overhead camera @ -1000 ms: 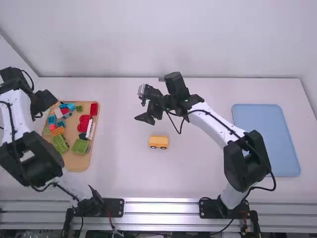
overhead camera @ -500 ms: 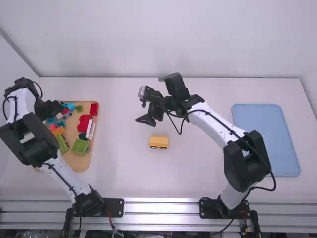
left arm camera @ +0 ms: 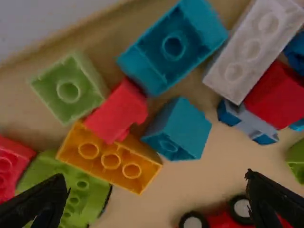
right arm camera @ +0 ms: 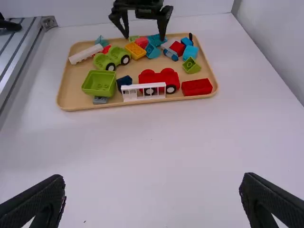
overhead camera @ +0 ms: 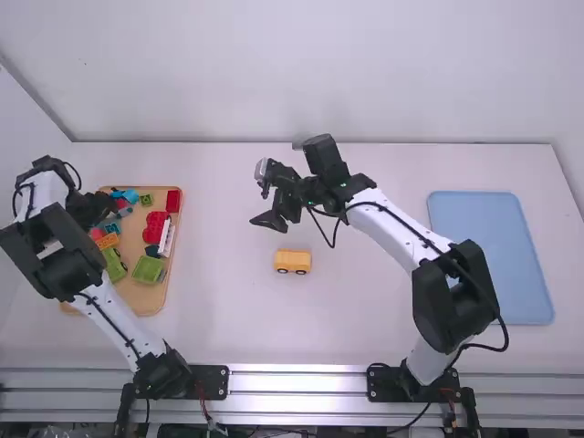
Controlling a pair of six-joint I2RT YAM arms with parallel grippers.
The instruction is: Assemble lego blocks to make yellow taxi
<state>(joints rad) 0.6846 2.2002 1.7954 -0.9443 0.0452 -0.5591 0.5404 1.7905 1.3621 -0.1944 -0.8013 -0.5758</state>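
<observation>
My left gripper [overhead camera: 91,210] is over the far left part of the wooden tray [overhead camera: 137,303]. In the left wrist view the left gripper [left arm camera: 156,202] stands open above an orange-yellow brick [left arm camera: 111,162], a red piece [left arm camera: 117,112], a teal sloped brick [left arm camera: 178,129] and a larger teal brick [left arm camera: 172,46], touching none. My right gripper [overhead camera: 262,194] hangs over the middle of the table, beyond a small yellow car body on black wheels [overhead camera: 293,262]. The right gripper [right arm camera: 152,202] is open with bare table between its fingers in the right wrist view.
The tray also holds a green car [right arm camera: 111,57], a red car [right arm camera: 159,79], a white fence-like piece [right arm camera: 144,91], a green box-shaped block [overhead camera: 148,269] and a red brick [overhead camera: 173,201]. A blue tray [overhead camera: 491,255] lies at the right. A wall stands behind the table.
The left arm has swung back from the left edge and its gripper has moved down, onto the tray's far left part. The right arm has stayed almost still.
</observation>
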